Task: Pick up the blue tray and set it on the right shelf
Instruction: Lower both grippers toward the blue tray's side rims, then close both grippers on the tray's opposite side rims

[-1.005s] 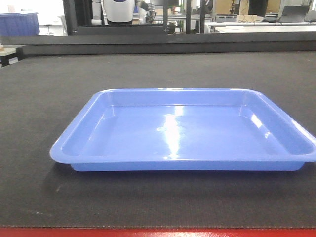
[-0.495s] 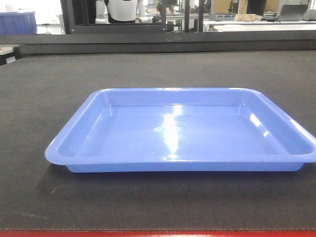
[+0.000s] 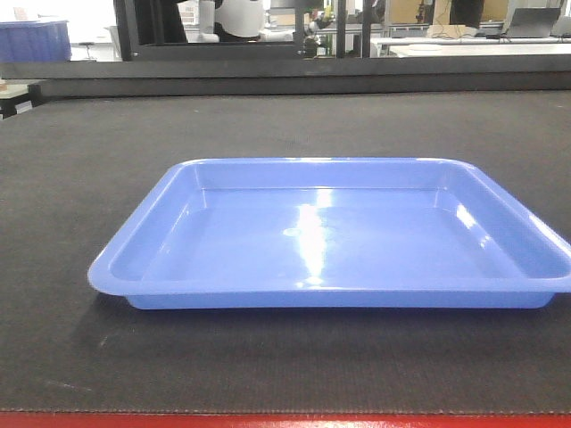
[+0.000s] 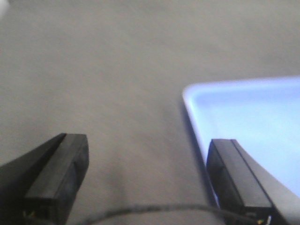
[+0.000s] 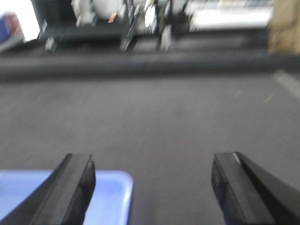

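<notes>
Blue tray (image 3: 330, 236) lies flat on the dark mat (image 3: 268, 125), long axis crosswise, glossy, rim flared. Open mat on every side. Left claw (image 4: 147, 145) spread wide, tray corner beside one finger; right claw (image 5: 154, 161) likewise spread, tray corner beside one finger, mat between the fingers.

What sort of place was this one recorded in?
Probably a lab or workshop: a blue tray sits on a dark mat-covered table, with a black frame and cluttered white workbenches behind it.
</notes>
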`<state>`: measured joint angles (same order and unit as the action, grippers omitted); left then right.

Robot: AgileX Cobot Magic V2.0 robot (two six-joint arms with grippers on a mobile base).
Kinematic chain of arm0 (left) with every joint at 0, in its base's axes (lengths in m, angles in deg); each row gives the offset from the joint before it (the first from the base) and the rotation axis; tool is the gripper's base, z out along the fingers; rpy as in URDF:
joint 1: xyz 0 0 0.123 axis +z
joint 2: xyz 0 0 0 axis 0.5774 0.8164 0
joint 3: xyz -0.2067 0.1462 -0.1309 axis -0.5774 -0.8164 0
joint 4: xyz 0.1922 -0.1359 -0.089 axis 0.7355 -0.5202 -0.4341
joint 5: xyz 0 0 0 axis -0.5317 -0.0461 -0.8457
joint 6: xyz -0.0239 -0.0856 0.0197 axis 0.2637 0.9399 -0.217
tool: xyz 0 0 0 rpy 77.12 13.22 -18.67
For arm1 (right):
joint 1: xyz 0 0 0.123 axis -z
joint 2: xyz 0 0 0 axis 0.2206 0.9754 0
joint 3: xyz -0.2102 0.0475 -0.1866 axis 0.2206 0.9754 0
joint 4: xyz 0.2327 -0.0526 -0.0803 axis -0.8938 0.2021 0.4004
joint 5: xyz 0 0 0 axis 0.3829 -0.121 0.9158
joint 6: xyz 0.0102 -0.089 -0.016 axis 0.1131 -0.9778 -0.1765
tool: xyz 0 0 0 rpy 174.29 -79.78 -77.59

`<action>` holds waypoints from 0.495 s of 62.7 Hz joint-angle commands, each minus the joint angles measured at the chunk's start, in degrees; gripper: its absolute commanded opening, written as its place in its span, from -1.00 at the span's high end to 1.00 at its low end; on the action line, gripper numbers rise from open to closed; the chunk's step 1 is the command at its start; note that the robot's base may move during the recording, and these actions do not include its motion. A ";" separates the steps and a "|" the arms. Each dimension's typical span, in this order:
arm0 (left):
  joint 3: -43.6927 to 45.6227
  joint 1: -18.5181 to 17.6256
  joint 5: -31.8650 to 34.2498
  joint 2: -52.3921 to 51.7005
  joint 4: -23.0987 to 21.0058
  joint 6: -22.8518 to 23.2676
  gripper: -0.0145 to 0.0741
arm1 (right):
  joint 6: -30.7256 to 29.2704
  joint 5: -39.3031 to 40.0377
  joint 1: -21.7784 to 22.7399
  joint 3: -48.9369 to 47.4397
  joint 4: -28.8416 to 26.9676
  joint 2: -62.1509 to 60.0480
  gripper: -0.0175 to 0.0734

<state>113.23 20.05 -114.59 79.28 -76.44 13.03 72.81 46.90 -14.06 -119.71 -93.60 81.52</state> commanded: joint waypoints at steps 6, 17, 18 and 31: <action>9.68 -8.55 -3.22 12.43 -2.60 -0.20 -0.32 | -0.39 -8.54 -7.60 -11.25 -2.22 12.17 -0.76; 20.98 -14.64 -9.82 27.58 -2.49 0.39 -0.32 | -0.39 -19.93 -14.66 -19.95 -2.22 26.38 -0.76; 22.17 -14.64 -10.97 29.06 -2.38 1.56 -0.32 | -0.39 -21.35 -14.79 -21.03 -2.17 27.83 -0.76; 32.46 -14.38 -18.36 41.79 5.76 14.52 -0.32 | 5.48 -26.89 -14.58 -26.84 3.20 39.43 -0.76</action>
<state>141.19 5.83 -132.60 119.57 -72.88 22.66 74.75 18.77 -28.73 -143.01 -93.48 118.89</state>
